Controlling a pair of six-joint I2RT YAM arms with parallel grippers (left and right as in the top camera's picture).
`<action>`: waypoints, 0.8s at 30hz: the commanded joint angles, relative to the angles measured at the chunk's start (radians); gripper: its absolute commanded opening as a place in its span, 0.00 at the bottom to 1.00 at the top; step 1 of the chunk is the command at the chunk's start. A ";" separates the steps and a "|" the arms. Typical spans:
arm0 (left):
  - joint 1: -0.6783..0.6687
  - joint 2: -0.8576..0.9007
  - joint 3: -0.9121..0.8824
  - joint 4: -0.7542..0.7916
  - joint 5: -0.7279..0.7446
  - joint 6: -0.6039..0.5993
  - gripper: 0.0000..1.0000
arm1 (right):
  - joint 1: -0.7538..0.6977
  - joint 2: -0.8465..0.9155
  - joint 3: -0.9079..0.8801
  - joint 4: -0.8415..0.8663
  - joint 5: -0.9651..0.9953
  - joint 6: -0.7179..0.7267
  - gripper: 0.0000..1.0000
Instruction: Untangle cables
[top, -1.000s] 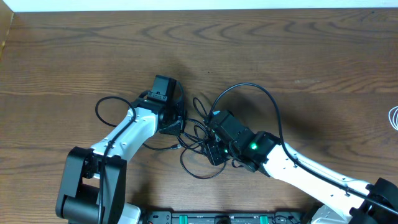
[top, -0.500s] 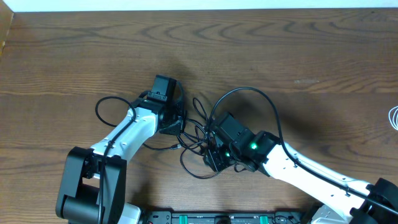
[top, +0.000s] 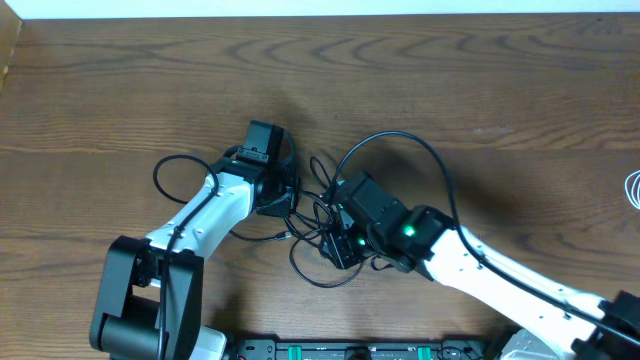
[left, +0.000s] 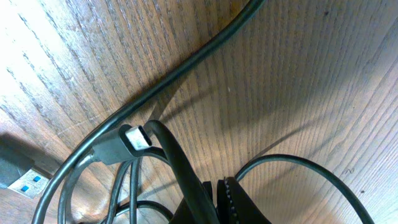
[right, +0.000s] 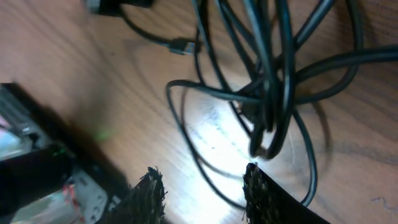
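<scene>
A: How far along is the job?

B: Early, I'd say. The black cables (top: 312, 225) lie in one knot at the middle of the table (top: 500, 80), between the two arms. The loops cross over each other, and a small plug (right: 180, 45) lies just beside the bundle. The white cable (top: 632, 190) is alone at the right edge, well apart.

A: What's the right gripper (right: 202, 190) doing?

B: It hangs low at the near right side of the knot, tipped down toward the wood, with its arm reaching in from the near right. Its fingers (right: 152, 193) are spread and pinch nothing. A thin loop runs across the gap beyond them.

A: And the left?

B: The left gripper (top: 280, 203) sits at the left side of the knot, with its arm bent in from the near left. Its wrist view shows one ridged pad (left: 233, 199) with a cable curving down right next to it. I cannot tell whether that cable is pinched or only close.

A: Next move?

B: My guess is that the right fingers should drop onto a single strand. That thin loop looks easiest. They would close on it and draw it to the right while the left steadies the bundle. Taking two strands at once would likely tighten the knot.
</scene>
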 joint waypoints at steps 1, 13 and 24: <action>-0.002 0.010 0.014 -0.007 -0.024 -0.001 0.10 | 0.006 0.049 0.011 0.016 0.059 -0.007 0.40; -0.002 0.010 0.014 -0.007 -0.024 -0.001 0.10 | 0.005 0.134 0.011 0.059 0.155 -0.035 0.40; -0.002 0.010 0.014 -0.007 -0.024 -0.001 0.09 | -0.033 0.165 0.011 0.088 0.298 -0.121 0.42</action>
